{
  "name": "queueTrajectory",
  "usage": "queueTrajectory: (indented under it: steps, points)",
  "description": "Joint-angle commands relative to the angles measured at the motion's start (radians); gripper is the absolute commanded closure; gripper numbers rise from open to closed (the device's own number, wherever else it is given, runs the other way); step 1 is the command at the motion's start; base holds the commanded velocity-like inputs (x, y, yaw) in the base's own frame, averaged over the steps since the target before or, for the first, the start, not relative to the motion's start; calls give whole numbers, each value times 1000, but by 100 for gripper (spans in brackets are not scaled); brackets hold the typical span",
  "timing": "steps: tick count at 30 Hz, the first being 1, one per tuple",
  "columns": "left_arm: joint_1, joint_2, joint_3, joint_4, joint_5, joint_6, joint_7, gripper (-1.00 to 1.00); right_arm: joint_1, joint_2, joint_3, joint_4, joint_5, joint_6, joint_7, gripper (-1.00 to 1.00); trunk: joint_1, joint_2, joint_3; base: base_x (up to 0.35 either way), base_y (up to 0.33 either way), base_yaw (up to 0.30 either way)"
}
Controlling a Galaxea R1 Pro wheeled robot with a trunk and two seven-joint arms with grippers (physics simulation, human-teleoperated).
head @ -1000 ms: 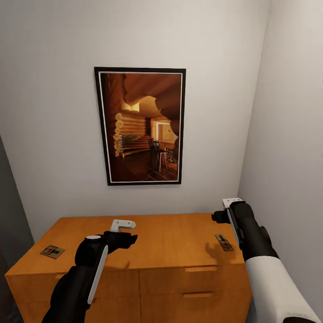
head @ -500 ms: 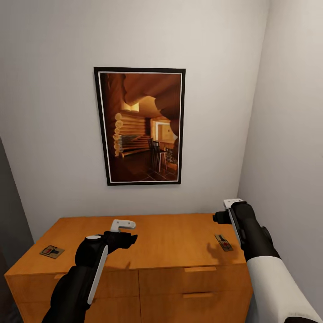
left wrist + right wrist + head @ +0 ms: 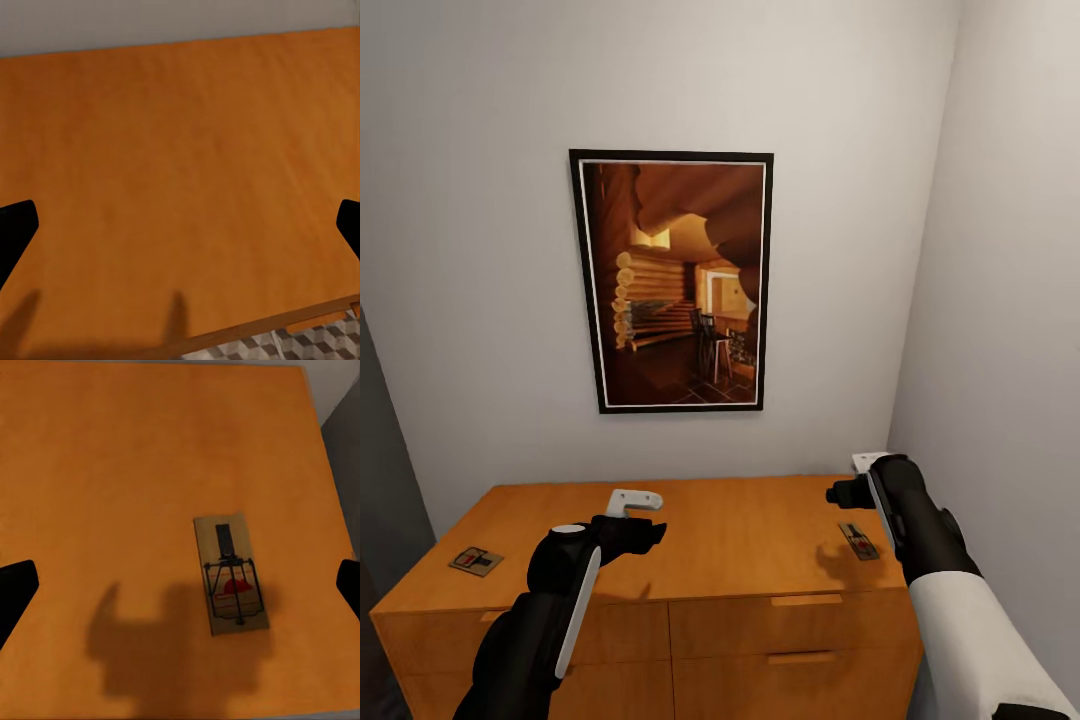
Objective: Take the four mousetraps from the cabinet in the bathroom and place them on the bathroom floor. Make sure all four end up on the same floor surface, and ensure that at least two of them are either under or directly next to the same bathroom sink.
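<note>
Two mousetraps lie flat on top of the orange-brown cabinet (image 3: 740,540): one mousetrap (image 3: 477,561) near its left end, another mousetrap (image 3: 859,540) near its right end. In the right wrist view this second mousetrap (image 3: 231,574) is a tan board with dark wire and a red mark. My right gripper (image 3: 846,493) hovers above it, open, with its dark fingertips (image 3: 16,585) far apart and the trap below them, off toward one side. My left gripper (image 3: 646,530) hangs open over bare cabinet top (image 3: 180,150) near the middle. The sink is out of view.
A framed picture (image 3: 672,281) hangs on the white wall behind the cabinet. A side wall (image 3: 1010,350) stands close to my right arm. Drawer fronts with thin handles (image 3: 808,600) face me. A strip of cube-patterned bathroom floor (image 3: 315,346) shows past the cabinet's edge.
My right gripper has shifted a little left and lower above the right-hand mousetrap. The left arm and both mousetraps have stayed put.
</note>
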Motion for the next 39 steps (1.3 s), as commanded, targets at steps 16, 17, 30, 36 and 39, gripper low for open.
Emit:
queueTrajectory:
  steps: [16, 17, 30, 36, 39]
  points:
    - [0, 0, 0, -1, -11, 4, -9, -100, -1, -14, -2, 3, 13, 3, 35, -100, 0, -1, -2, 0, 0, 0]
    - [0, 0, 0, -1, -11, 4, -9, -100, -1, -15, -2, 3, 13, 3, 35, -100, 0, -1, -2, 0, 0, 0]
    - [0, 0, 0, -1, -11, 4, -9, -100, -1, -19, -2, 9, 16, 3, 35, -100, 0, -1, -2, 0, 0, 0]
    - [-1, -2, -1, -1, -11, 4, -9, -100, -1, -32, 0, 18, 14, 3, 35, -100, 0, -1, -2, 0, 0, 0]
    - [-1, -2, -1, -1, -10, 4, -9, -100, -1, -37, -1, 31, 12, 3, 35, -100, 0, -1, -2, 0, 0, 0]
